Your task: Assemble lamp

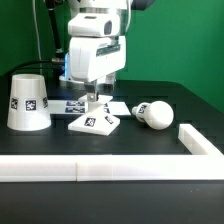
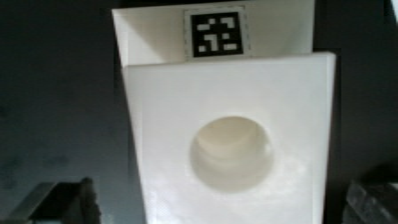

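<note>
From the exterior view, my fingers point(image 1: 93, 101) hang straight down over the square base point(image 1: 95, 122), which lies on the dark worktop point(image 1: 150, 145) directly beneath them. My tips do not touch it yet. The tapered shade point(image 1: 30, 100) stands mouth-down well off to the exterior view's left of my fingers. The round bulb point(image 1: 154, 112) lies on its side to the exterior view's right, nearer but apart from the base.

From the wrist view, the base fills the space between my fingers. They are spread wide, one dark tip on each flank, with a sliver of gap on both sides, so nothing is held. The base looks smooth and white, with a round socket point(image 2: 231, 150) sunk into its face and a black-and-white tag point(image 2: 217, 33) on the lower part beyond.

I judge this to be the first step, taking hold of the base, with bulb and shade untouched. Next I should settle low enough to catch its side edges, keep centred, then squeeze evenly so it does not tilt or slide.
</note>
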Controlling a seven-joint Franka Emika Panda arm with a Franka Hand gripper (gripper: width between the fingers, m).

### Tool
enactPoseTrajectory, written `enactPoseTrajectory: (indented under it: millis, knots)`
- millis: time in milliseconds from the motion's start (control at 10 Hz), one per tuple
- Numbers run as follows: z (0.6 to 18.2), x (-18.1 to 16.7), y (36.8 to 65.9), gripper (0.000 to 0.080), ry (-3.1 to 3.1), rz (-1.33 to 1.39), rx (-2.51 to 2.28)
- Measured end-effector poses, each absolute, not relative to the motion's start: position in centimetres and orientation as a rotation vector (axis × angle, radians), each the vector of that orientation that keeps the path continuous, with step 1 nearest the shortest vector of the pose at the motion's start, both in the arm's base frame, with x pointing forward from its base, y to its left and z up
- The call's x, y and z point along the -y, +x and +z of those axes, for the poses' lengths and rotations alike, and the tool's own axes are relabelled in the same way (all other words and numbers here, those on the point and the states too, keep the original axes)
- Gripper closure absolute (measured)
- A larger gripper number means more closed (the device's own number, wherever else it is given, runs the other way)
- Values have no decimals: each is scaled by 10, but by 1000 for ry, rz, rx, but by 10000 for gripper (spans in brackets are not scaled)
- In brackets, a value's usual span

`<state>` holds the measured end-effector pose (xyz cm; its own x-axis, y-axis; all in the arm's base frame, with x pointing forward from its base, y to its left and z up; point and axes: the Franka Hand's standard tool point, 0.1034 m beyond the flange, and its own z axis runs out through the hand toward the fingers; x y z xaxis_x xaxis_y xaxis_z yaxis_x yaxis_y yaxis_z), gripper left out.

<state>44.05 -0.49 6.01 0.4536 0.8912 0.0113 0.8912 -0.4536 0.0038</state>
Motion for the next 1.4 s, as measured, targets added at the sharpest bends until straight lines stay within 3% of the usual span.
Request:
enactPoseTrajectory:
  millis: [700, 800, 900, 1400]
  knots:
    - [48, 9, 435, 100, -2673, 12, 1614]
    - [48, 9, 436, 223, -2673, 12, 1614]
    - [49, 9, 436, 268, -2674, 11, 1614]
    - [48, 9, 436, 268, -2673, 13, 1614]
